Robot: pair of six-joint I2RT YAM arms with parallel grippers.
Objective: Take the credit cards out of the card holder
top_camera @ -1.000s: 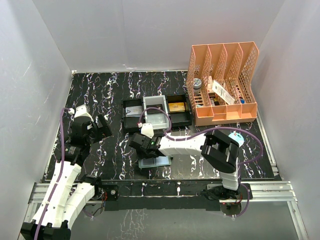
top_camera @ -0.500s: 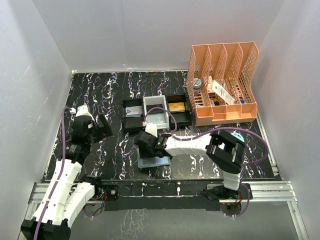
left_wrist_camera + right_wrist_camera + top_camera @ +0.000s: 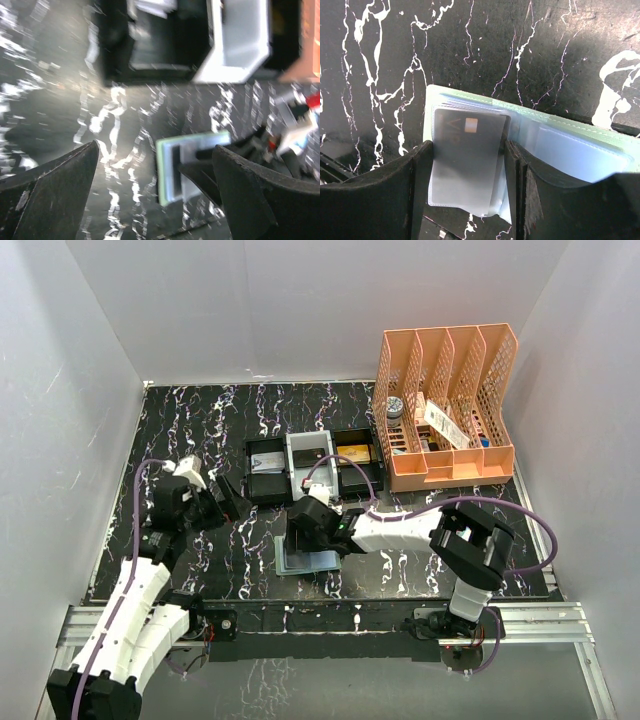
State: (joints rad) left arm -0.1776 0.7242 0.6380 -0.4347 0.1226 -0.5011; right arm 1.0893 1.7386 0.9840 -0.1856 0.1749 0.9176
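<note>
Blur smears the left wrist view; left pincer [image 3: 155, 147] gapes wide near the card holder [image 3: 170, 175]. Right pincer [image 3: 468, 147] flanks a sleeved dark credit card [image 3: 465, 172]; clamped or not, unclear. Holder lies open on white-veined black tabletop [image 3: 200, 430], white walls [image 3: 300, 310] around.

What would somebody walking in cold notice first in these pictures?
Probably the tall peach plastic lattice file organiser at the far right of the black white-veined marbled table, the one bright thing in view. Next, at the front centre, the right gripper sits over an open sage-green soft bifold card holder. Its fingers flank a dark grey plastic credit card in a clear sleeve.
</note>
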